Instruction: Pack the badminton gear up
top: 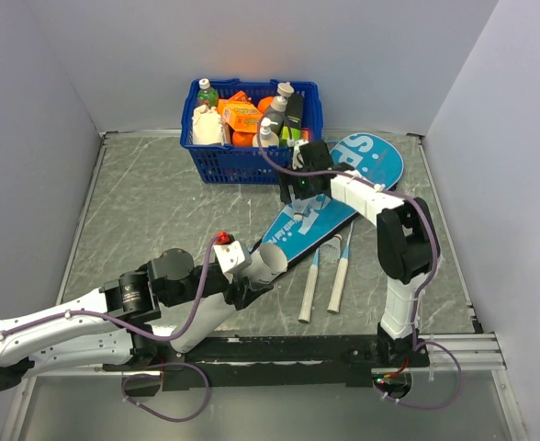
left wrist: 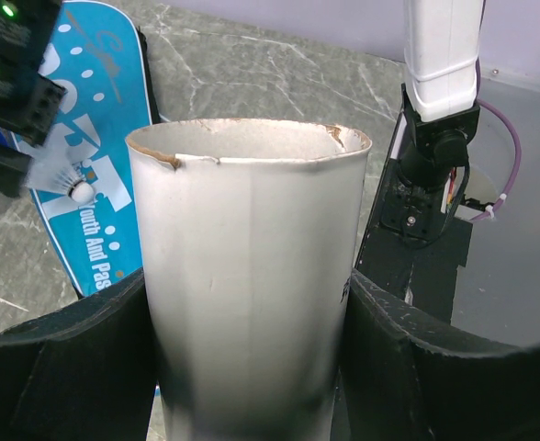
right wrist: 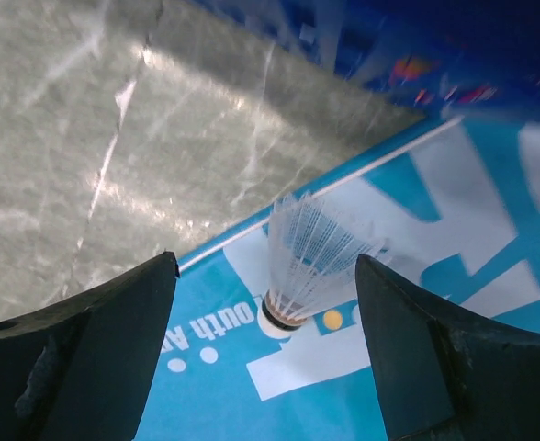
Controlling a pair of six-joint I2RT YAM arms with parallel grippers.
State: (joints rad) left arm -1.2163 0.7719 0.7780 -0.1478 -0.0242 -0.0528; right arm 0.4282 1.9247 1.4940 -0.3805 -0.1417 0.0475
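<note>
- Grey marbled table (top: pixel 141 211), pale walls around it.
- Left gripper (left wrist: pixel 247 308) clamps the white tube (left wrist: pixel 247 220), whose open end faces away.
- Right gripper (right wrist: pixel 265 276) is spread wide and grips nothing.
- The shuttlecock (right wrist: pixel 311 253) lies between its fingers on the teal case (right wrist: pixel 472 276).
- Two rackets (top: pixel 337 287) lie beside the case.

White-and-black left arm (top: pixel 68 326) lies low, stretched from the near-left corner toward centre, wrist angled up and right. Its black two-finger left gripper (top: pixel 254 276) is clamped on a long white cardboard tube (top: pixel 272 260), fingers (left wrist: pixel 59 367) pressed flat against both sides of the wall. White-and-black right arm (top: pixel 400 276) stands upright from its near-right base, elbow bent, forearm reaching far and left. Black right gripper (top: pixel 298 204) points down, jaws wide apart, fingers (right wrist: pixel 95 349) gripping nothing.
</note>
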